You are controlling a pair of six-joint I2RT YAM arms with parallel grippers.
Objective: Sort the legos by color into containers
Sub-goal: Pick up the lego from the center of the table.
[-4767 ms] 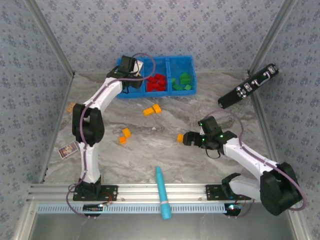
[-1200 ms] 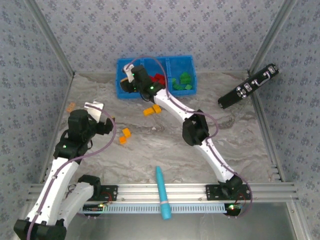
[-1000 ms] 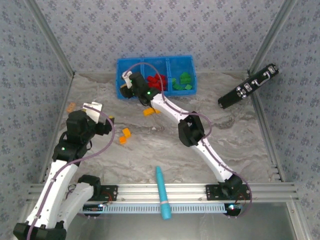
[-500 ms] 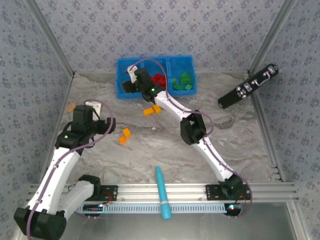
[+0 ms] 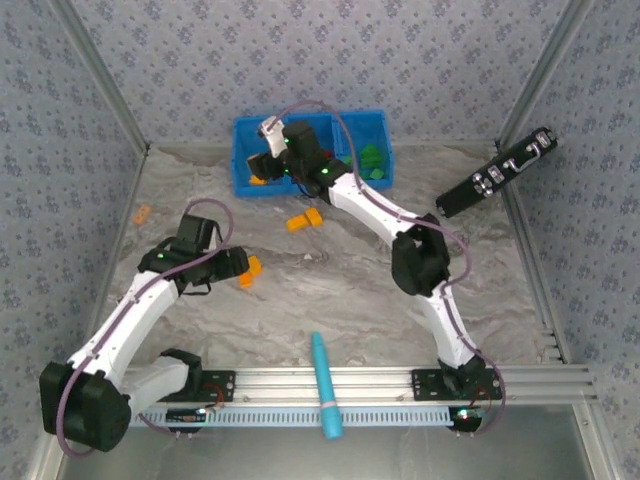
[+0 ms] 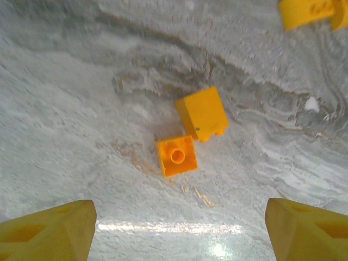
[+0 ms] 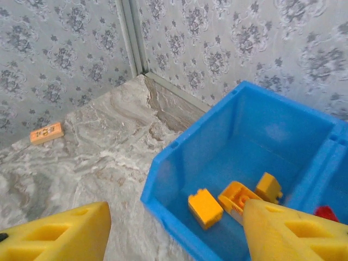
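Observation:
Two orange legos lie side by side on the marble table, just ahead of my left gripper, which hangs open over bare table with nothing between its yellow fingers. From above, that gripper sits right beside the pair. My right gripper is open and empty above the near left corner of the blue containers. The left compartment holds three orange legos. Green legos fill the right compartment. Two more orange legos lie in front of the containers.
A small flat orange piece lies by the left wall. A teal pen rests on the front rail. A long black device leans at the right wall. The right arm stretches diagonally across the table's middle.
My left arm has swung away from the containers to the two orange legos. The right gripper has shifted farther back over the left compartment.

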